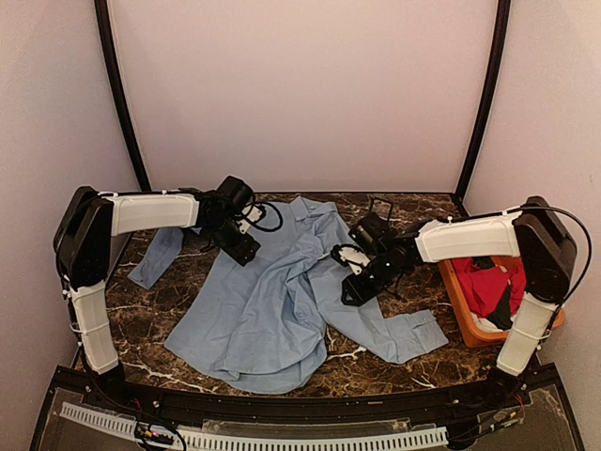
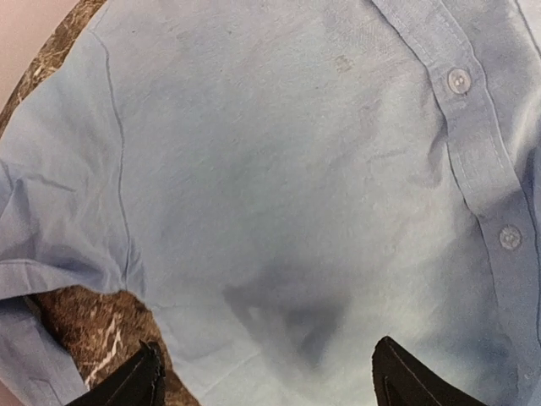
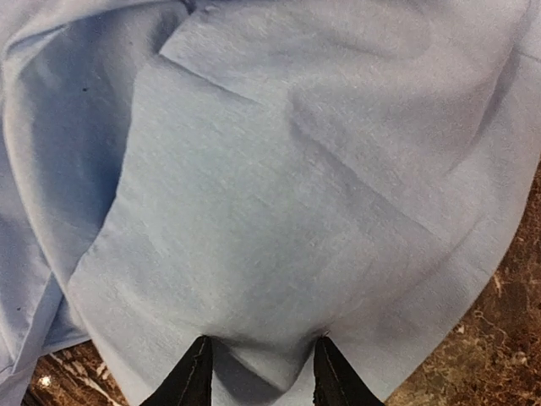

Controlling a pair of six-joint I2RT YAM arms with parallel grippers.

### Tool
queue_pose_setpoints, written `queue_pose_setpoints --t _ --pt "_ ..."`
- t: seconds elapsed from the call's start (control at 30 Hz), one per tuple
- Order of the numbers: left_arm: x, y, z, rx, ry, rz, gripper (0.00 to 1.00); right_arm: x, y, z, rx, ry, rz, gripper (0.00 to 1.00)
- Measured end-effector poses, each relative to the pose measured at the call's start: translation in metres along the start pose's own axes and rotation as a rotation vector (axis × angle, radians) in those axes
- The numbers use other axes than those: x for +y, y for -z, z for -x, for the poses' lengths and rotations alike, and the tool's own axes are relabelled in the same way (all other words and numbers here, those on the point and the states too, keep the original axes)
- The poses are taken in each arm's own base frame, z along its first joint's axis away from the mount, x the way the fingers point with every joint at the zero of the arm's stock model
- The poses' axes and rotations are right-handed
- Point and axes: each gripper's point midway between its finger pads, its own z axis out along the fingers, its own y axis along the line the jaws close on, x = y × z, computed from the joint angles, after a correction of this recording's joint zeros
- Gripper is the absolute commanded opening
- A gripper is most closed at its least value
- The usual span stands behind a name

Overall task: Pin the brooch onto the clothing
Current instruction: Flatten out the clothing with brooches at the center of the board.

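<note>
One blue shirt [image 1: 272, 301] lies on the surface [image 1: 150, 319]. Its collar is far and its hem is near, so it runs long from back to front. It is right under both arms.

The left end effector [image 2: 270, 381] hangs over the chest by two buttons [image 2: 458, 80]. Its fingers are spread wide and hold nothing.

The right end effector [image 3: 262, 381] is low over the side by the tray [image 1: 460, 305]. Its fingers are a little apart with a bump of cloth between them. I cannot tell if they pinch it.

I see no brooch. The one tray holds a red cloth [image 1: 488, 282] and a dark one.
</note>
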Motion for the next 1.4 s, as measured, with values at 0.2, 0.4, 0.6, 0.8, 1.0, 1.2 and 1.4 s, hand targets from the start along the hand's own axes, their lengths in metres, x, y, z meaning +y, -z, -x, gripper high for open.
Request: queue_pose_setpoints --t 0.2,0.4,0.6,0.8,1.0,1.2,1.4 --pt "-0.012 -0.053 -0.008 0.074 -0.033 -0.009 0.73 -0.008 -0.029 -0.009 0.045 -0.005 -0.015 0.39" --pt "-0.002 -0.060 -0.004 0.082 -0.035 0.036 0.64 -0.029 -0.027 -0.013 0.011 -0.043 -0.036 0.39" --pt "0.023 -0.063 -0.013 0.110 -0.017 0.110 0.63 -0.077 -0.004 -0.042 0.027 -0.138 -0.131 0.39" --pt "0.083 -0.065 -0.033 0.169 0.038 0.235 0.64 -0.109 0.018 -0.072 0.101 -0.223 -0.223 0.39" --pt "0.131 -0.064 -0.052 0.220 0.109 0.279 0.81 -0.119 0.036 -0.072 0.081 -0.259 -0.245 0.39" --pt "0.111 -0.043 -0.058 0.217 0.117 0.202 0.96 -0.094 0.072 -0.033 -0.079 -0.158 -0.222 0.44" --pt "0.076 0.055 -0.004 -0.030 0.093 0.142 0.99 -0.033 0.108 0.043 -0.320 0.068 -0.149 0.50"
